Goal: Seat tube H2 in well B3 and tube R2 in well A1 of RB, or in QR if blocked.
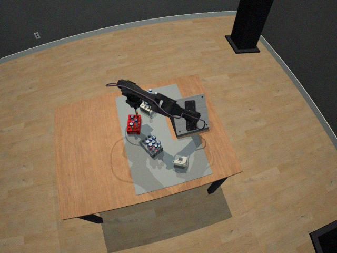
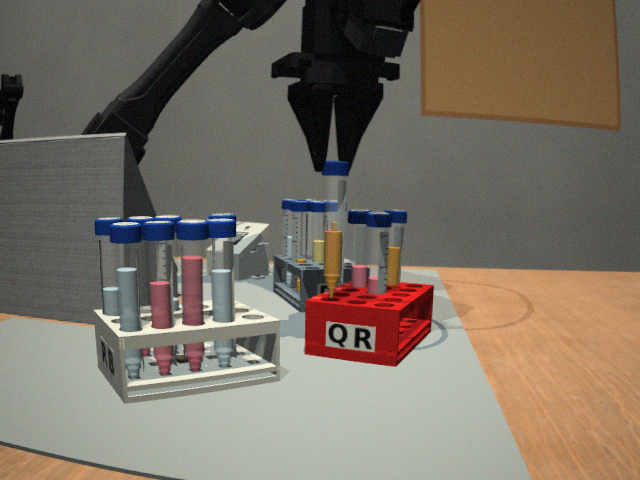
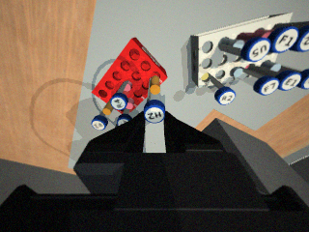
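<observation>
My gripper [image 1: 136, 107] [image 2: 333, 169] [image 3: 154, 115] is shut on the blue cap of tube H2 [image 1: 137, 112] [image 2: 332, 253] [image 3: 154, 111], which holds orange liquid. H2 hangs nearly upright over the red rack QR [image 1: 134, 133] [image 2: 316, 335] [image 3: 136, 65]. Its tip is at the mouth of a corner well, high above seated depth; whether it has entered the well is unclear. Tube R2 [image 3: 225, 96] stands in a corner well of the white rack RB [image 2: 258, 326] [image 3: 212, 37]. The grey rack RA [image 1: 147, 150] [image 2: 311, 281] holds several tubes.
Three other capped tubes stand in QR, close beside H2; one is the tube [image 2: 379, 219] at the front. Several tubes crowd RB. The pale button box [image 1: 180, 161] [image 2: 248, 253] stands beyond RA. The arm's grey base block [image 1: 179, 117] [image 2: 62, 222] is near RB.
</observation>
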`<state>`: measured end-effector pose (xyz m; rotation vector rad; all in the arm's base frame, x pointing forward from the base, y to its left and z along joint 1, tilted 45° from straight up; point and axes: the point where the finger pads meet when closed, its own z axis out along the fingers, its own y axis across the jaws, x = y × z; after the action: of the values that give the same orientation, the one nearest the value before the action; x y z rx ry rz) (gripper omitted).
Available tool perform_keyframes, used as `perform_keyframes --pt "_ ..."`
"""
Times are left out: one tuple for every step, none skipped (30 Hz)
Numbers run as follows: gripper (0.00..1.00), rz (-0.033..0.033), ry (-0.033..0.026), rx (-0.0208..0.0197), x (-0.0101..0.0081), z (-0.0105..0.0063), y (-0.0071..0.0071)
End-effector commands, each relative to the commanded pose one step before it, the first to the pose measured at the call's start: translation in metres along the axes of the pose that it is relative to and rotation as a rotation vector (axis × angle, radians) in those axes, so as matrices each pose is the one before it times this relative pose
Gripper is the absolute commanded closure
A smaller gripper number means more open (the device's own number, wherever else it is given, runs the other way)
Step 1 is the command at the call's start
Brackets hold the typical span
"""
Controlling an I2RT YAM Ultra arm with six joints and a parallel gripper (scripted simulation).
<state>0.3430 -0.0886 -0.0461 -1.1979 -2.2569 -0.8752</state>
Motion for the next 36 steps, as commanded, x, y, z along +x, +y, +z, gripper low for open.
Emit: perform_keyframes --pt "1.00 -0.00209 -0.02092 -0.01923 0.00089 -0.00515 0.00260" --pt "1.00 -0.00073 0.00033 0.00176 0.00022 0.00068 0.00004" --pt "1.00 -0.00752 -0.00864 -0.00182 -0.00173 -0.00171 0.00267" --pt "1.00 -0.00768 -0.00994 -0.00354 -0.00223 -0.00242 0.00267" --pt "1.00 0.00000 0.00000 0.00000 0.00000 0.00000 0.00000" --pt "1.00 0.00000 0.00000 0.00000 0.00000 0.00000 0.00000" --pt "1.00 0.01000 0.00535 -0.00172 -0.00020 0.00096 -0.00389" --pt "1.00 0.00695 0.00918 0.00322 0.00255 0.00275 -0.00219" --pt "1.00 0.00162 0.00258 0.00132 0.00093 0.00101 -0.00057" --pt "1.00 -0.00096 0.00068 0.00032 0.00047 0.00089 0.00065" --pt "1.00 -0.00442 -0.00353 -0.00042 -0.00059 -0.00013 0.00173" --pt "1.00 -0.00823 -0.00999 -0.00327 -0.00218 -0.00206 0.00304" --pt "1.00 0.00328 0.00501 0.00116 0.00105 0.00175 -0.00140" --pt "1.00 0.00621 0.00824 0.00236 0.00182 0.00265 -0.00200" --pt "1.00 0.00218 0.00200 0.00027 0.00027 0.00098 -0.00069" --pt "1.00 0.00207 0.00102 0.00120 -0.00051 0.00087 -0.00136" --pt "1.00 0.00085 0.00015 0.00041 -0.00026 0.00054 -0.00069" --pt "1.00 -0.00691 -0.00923 -0.00283 -0.00211 -0.00190 0.00234" --pt "1.00 -0.00408 -0.00361 -0.00117 -0.00108 -0.00020 0.00145" --pt "1.00 0.00340 0.00741 0.00219 0.00141 0.00274 -0.00121" --pt "1.00 0.00580 0.01009 0.00332 0.00227 0.00336 -0.00209" --pt "1.00 0.00000 0.00000 0.00000 0.00000 0.00000 0.00000" --pt "1.00 0.00000 0.00000 0.00000 0.00000 0.00000 0.00000" --pt "1.00 -0.01179 -0.02236 -0.00676 -0.00542 -0.00613 0.00331" --pt "1.00 0.00726 0.00845 0.00132 0.00208 0.00260 -0.00210" --pt "1.00 0.00783 0.01076 0.00244 0.00260 0.00321 -0.00264" --pt "1.00 -0.00086 -0.00016 0.00215 0.00018 0.00073 -0.00004" --pt "1.00 0.00010 0.00198 0.00145 0.00016 0.00142 -0.00015" --pt "1.00 -0.00373 -0.00259 -0.00064 -0.00018 -0.00005 0.00138" --pt "1.00 -0.00978 -0.01250 -0.00438 -0.00285 -0.00276 0.00366" --pt "1.00 0.00203 0.00324 0.00004 0.00042 0.00136 -0.00064" --pt "1.00 0.00797 0.00885 0.00172 0.00185 0.00257 -0.00282" --pt "1.00 0.00456 0.00323 0.00030 0.00069 0.00102 -0.00168" --pt "1.00 0.00046 -0.00199 0.00129 -0.00026 -0.00014 -0.00065" --pt "1.00 -0.00045 -0.00069 0.00018 0.00010 0.00029 0.00008" --pt "1.00 -0.01001 -0.01128 -0.00341 -0.00251 -0.00226 0.00370"
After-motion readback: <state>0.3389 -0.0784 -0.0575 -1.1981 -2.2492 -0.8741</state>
